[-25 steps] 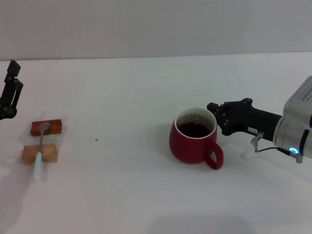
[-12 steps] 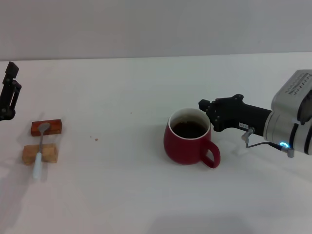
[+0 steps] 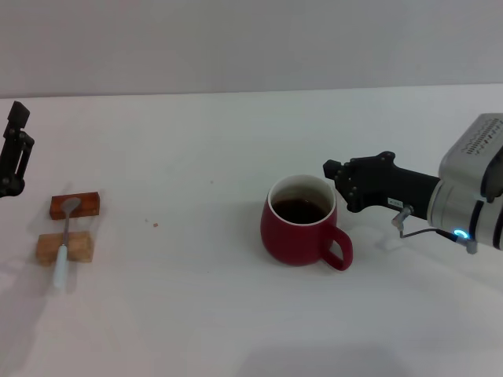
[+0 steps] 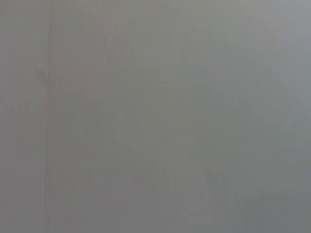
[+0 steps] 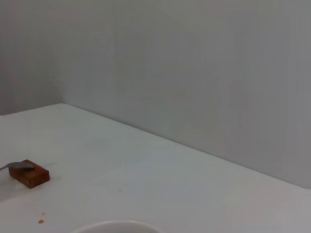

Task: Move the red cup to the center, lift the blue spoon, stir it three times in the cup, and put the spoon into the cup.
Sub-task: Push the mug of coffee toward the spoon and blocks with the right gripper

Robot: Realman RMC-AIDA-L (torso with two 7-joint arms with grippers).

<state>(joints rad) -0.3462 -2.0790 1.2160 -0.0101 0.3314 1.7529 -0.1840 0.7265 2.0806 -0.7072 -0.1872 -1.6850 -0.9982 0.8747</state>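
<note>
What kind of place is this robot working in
Probably a lab test bench, not a kitchen: a bare white table against a blank grey wall, holding only the red cup and the blue spoon propped on two wooden blocks.

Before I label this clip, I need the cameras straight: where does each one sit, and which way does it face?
Head view: high on the robot, looking down at the table; shows the cup, spoon on two blocks, left gripper at the left edge, right gripper beside the cup.
Left wrist view: faces blank grey; no body shows.
Right wrist view: low by the cup rim, facing across the table to the wall; no fingers show.
Head and right wrist views share cup, spoon, dark block.
</note>
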